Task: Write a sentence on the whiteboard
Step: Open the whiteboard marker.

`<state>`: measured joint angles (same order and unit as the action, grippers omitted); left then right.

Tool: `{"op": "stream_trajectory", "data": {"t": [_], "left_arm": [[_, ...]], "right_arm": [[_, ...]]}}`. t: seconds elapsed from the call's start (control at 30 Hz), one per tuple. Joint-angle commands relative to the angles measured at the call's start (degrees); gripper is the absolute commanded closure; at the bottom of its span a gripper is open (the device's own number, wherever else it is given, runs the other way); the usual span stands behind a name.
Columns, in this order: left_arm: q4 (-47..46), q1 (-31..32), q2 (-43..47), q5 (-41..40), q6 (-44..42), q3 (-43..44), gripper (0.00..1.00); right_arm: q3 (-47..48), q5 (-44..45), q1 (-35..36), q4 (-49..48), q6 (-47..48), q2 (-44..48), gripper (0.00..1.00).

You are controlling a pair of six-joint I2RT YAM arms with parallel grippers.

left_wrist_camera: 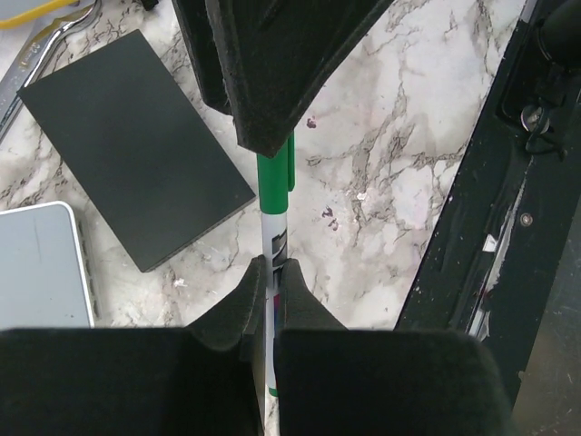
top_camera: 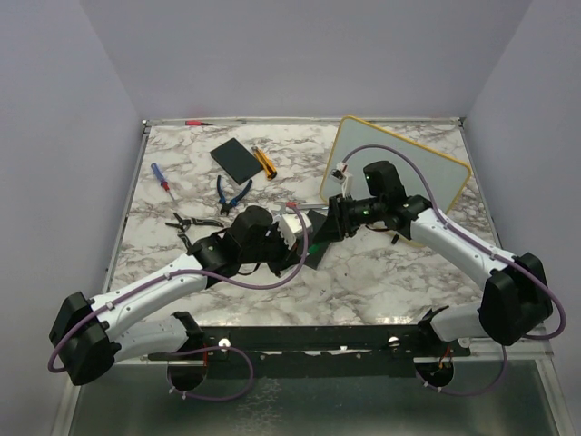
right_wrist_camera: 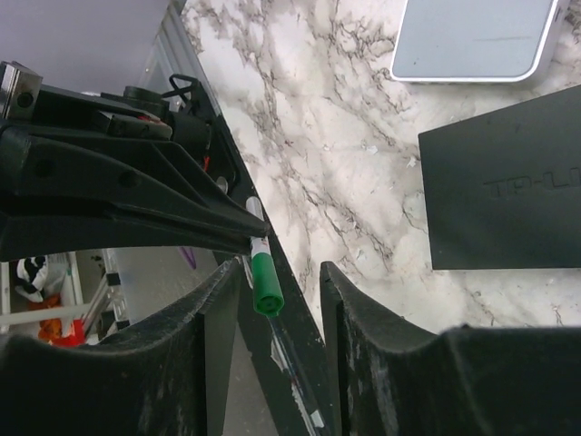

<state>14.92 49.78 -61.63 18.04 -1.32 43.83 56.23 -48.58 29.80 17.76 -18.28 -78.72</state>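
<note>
The whiteboard [top_camera: 438, 165], a flat white panel with a thin yellow rim and rounded corners, lies at the far right of the worktop [top_camera: 381, 282], partly under the right arm. The worktop is glossy white marble veined in grey, and the walls around it are plain pale grey.

The left gripper [left_wrist_camera: 270, 272] has its matte black jaws clenched on the white barrel of a marker [left_wrist_camera: 272, 227]. The right gripper [right_wrist_camera: 281, 272] has its jaws released, standing either side of the marker's green cap [right_wrist_camera: 265, 286]; contact cannot be determined.

A matte black rectangular slab [left_wrist_camera: 136, 145] and a pale rounded pad [left_wrist_camera: 36, 263] lie flat nearby. Blue-handled pliers [top_camera: 232, 192] and a screwdriver [top_camera: 161, 178] lie far left.
</note>
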Motion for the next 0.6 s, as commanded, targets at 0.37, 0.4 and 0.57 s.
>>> {"op": "stream_trajectory", "data": {"t": [0.37,0.4,0.57], "left_arm": [[-2.5,0.8,-1.3,2.3,-0.4,-1.1,1.00],[-2.6,0.8,-1.3,2.3,-0.4,-1.2,1.00],[-2.6,0.9,-1.4,2.5,-0.3,-1.4,1.00]], "right_arm": [[-1.6,-4.1,3.4,1.7,1.5,-1.2,0.66],[-1.8,-4.2,3.5,1.7,1.6,-1.2,0.67],[-1.6,-3.7,4.0,2.5,2.3,-1.4,0.69]]}}
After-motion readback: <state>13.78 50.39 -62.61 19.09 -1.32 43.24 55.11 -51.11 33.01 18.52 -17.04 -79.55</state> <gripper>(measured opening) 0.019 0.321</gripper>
